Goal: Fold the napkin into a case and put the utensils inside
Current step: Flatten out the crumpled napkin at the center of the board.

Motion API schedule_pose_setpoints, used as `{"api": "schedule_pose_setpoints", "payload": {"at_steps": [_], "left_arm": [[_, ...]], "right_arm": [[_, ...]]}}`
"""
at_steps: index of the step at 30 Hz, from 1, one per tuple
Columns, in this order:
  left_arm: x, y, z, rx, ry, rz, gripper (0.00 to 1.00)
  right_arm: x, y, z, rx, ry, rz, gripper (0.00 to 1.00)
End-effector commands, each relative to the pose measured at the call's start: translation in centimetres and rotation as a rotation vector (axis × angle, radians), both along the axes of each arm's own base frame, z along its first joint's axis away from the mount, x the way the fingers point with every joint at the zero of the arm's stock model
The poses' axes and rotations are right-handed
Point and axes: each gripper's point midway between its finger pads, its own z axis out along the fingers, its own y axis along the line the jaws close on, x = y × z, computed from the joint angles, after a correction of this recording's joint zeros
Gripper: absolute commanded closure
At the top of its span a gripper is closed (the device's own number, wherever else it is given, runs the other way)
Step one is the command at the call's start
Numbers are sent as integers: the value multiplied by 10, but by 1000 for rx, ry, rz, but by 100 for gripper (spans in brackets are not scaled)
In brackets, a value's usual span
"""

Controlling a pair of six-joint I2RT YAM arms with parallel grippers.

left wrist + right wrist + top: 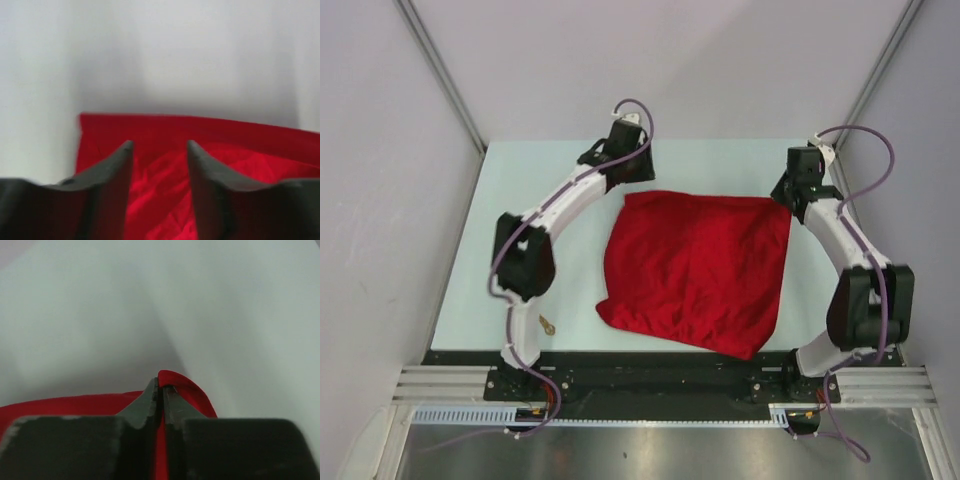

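Dark fingers of the right gripper [160, 388] fill the bottom of the right wrist view, pressed together on the far-right corner of the napkin [695, 265]. A thin strip of red shows between them, and a small flap of cloth curls up just past their tips.

From above, the red napkin hangs spread over the pale green table [520, 200] between the two arms, a wrinkled, roughly square sheet. Its far edge runs fairly straight from one gripper to the other. Its near-left corner is rounded and bunched, and its near-right corner reaches the black base plate [650, 372] at the table's near edge.

At the far-left corner is the left gripper [160, 145], its fingers spread apart with creased red cloth showing in the gap and nothing pinched between them. Whether the fingertips touch the cloth cannot be told.

One small gold-coloured utensil [548, 323] lies on the table just beside the lower part of the left arm, well apart from the napkin. It is too small to tell which piece it is.

Pale grey walls [400, 200] close the table in on three sides, and an aluminium rail [450, 383] runs along the front by the arm bases.
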Motion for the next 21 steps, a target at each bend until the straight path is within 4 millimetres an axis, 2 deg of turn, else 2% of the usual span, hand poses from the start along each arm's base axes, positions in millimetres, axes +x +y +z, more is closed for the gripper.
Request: {"api": "schedule_pose_setpoints", "payload": {"at_steps": [1,2,3,4,5,6,7,8,9,10,11,12,13,14,15,16,17,18,19,21], "left_arm": [[43,-2,39,37,-59,22,32],[38,-1,44,57,-48,16,25],[36,-1,49,75,-68,22,23],[25,-1,70,80,-107,13,22],[18,1,77,81,-126,24,21],[4,5,51,106,-73,18,21],[-14,10,79,42,-112,26,20],[-17,7,84,-13,-152,21,21],[-43,5,39,-25,-62,-43,24],[-56,8,51,-75,-85,-54,25],[-71,12,21,-76,-30,-60,27],[-89,1,13,-125,9,-130,29],[-98,-6,13,-178,8,-168,30],[-116,-5,-17,-176,83,-186,32],[-128,-10,-29,-186,114,-207,32],[-134,-19,-32,-223,108,-245,32],[-149,-17,-58,-206,157,-250,33],[-157,-21,-68,-199,175,-257,33],[-161,-26,-72,-219,172,-271,34],[-173,-22,-100,-201,239,-241,35]], "right_arm": [[41,-30,-9,-93,51,-48,70],[40,-37,-8,-118,87,-80,64],[39,-36,-5,-121,116,-70,52],[36,-33,-6,-118,125,-56,48],[32,-27,-6,-116,130,-40,43],[21,-25,-17,-118,167,-28,36],[14,-22,-19,-114,176,-26,35],[5,-19,-14,-99,168,-32,35],[-6,-14,-22,-64,191,-43,30],[-21,-11,-40,-37,236,-39,30],[-31,-3,-41,4,230,-12,30],[-35,1,-45,40,213,-11,30],[-51,7,-64,69,251,8,30],[-56,10,-63,88,238,14,30],[-58,14,-66,104,230,23,31],[-70,17,-81,110,265,29,32],[-74,20,-82,107,263,40,33],[-78,25,-87,98,266,55,33],[-85,22,-101,80,289,41,33],[-86,22,-111,88,290,36,34]]}}
